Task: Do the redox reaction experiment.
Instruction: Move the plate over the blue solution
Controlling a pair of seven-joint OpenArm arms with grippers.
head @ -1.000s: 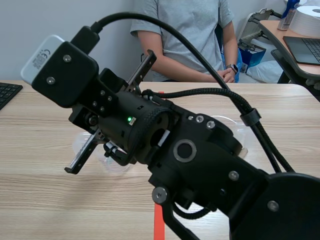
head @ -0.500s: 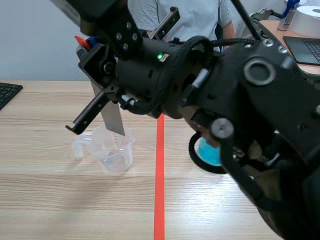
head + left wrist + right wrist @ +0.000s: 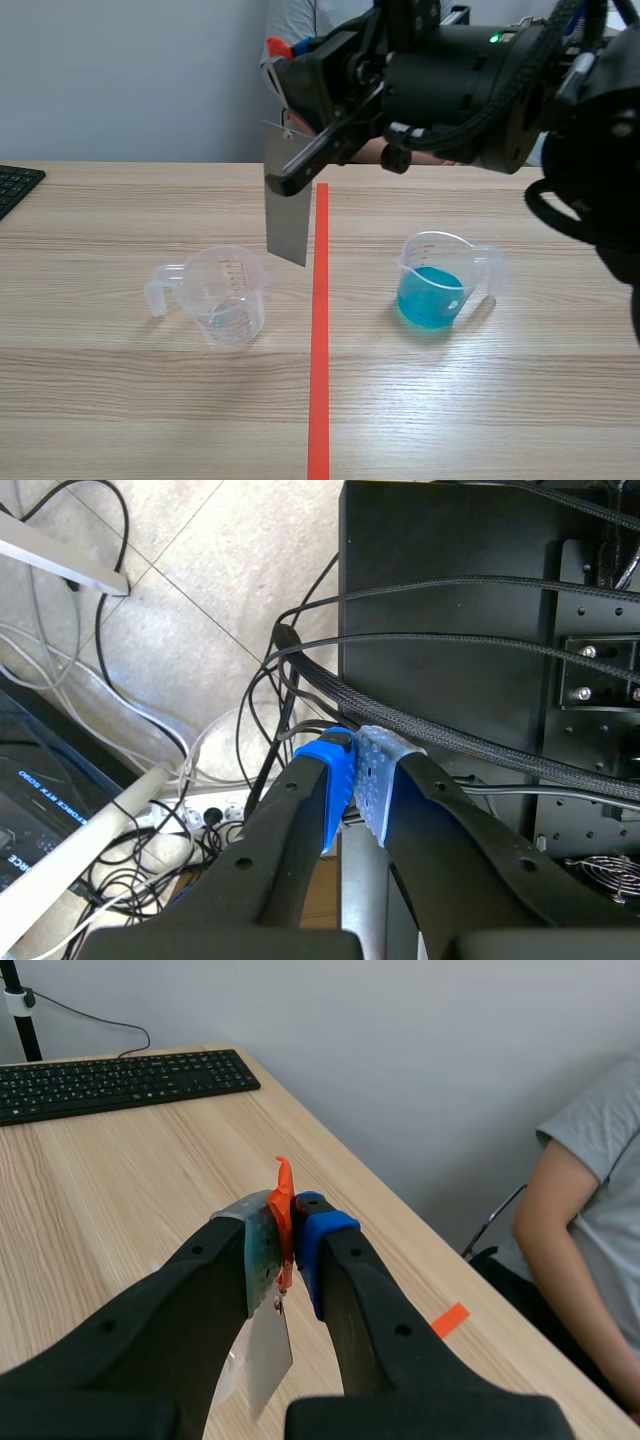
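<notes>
In the scene view the right arm filled the upper right and covered most of the person (image 3: 590, 1190) seated behind the table (image 3: 100, 220). The left arm did not show there. In the right wrist view the fingers hid most of the metal strip (image 3: 287, 215), and how its orange tab (image 3: 283, 1175) was fixed to it could not be made out.

The right gripper (image 3: 285, 1220) was closed tight on the strip's orange tab, its tip poking up between the pads. The strip hung down above the table, between the empty cup (image 3: 228, 295) and the tape line (image 3: 319, 350), touching neither. The cup of blue liquid (image 3: 435, 290) stood across the line.

The left gripper (image 3: 355, 770) had its pads pressed together with nothing seen between them, pointing at floor cables (image 3: 290, 680).
</notes>
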